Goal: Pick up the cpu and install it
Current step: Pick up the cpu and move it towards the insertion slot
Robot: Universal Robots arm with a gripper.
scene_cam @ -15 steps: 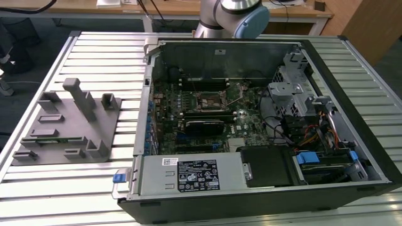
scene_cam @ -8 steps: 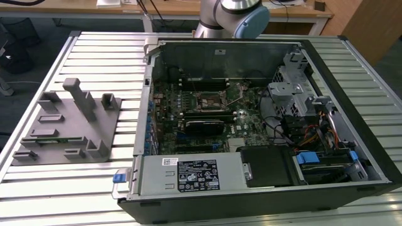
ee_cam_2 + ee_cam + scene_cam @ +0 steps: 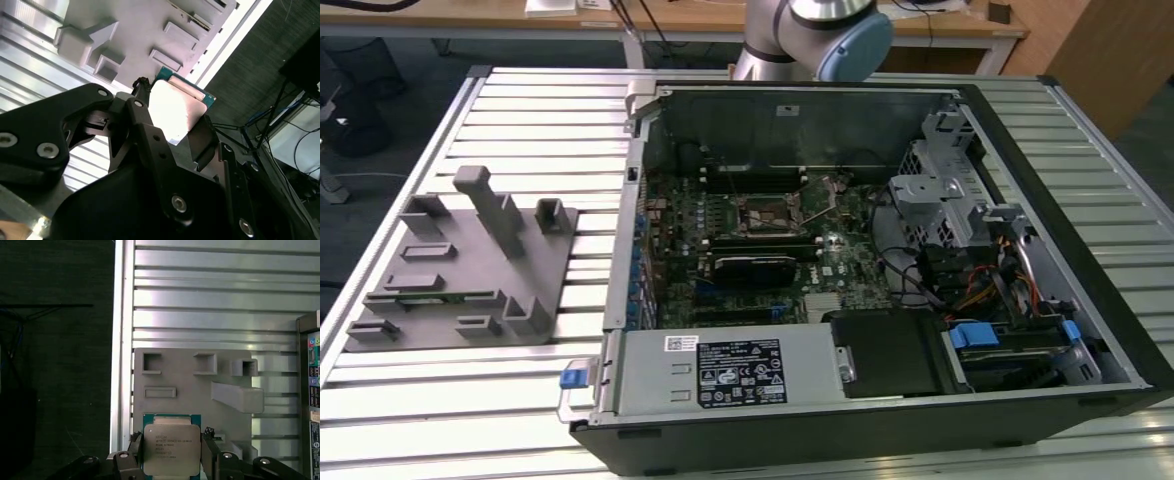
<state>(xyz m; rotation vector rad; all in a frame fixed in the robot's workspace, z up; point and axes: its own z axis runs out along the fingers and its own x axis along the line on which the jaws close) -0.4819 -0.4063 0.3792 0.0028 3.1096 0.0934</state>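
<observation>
1 cpu [image 3: 172, 452], square, silvery top, green rim | clenched between gripper [image 3: 172, 440] jaws | 1 grey slotted holder block [image 3: 190, 382]

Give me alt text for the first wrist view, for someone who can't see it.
The claw grips the cpu by its edges, silvery top facing the camera. Behind it lie a grey holder and a slatted metal table.

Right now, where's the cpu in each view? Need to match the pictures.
First wrist view: cpu between the fingers, metal top facing the camera, holder behind it.
Second wrist view: cpu seen at a slant between the fingers, holder beyond it.
Exterior view: holder on the table, at the exterior view's left of the case.
Shared landmark: the holder.
</observation>
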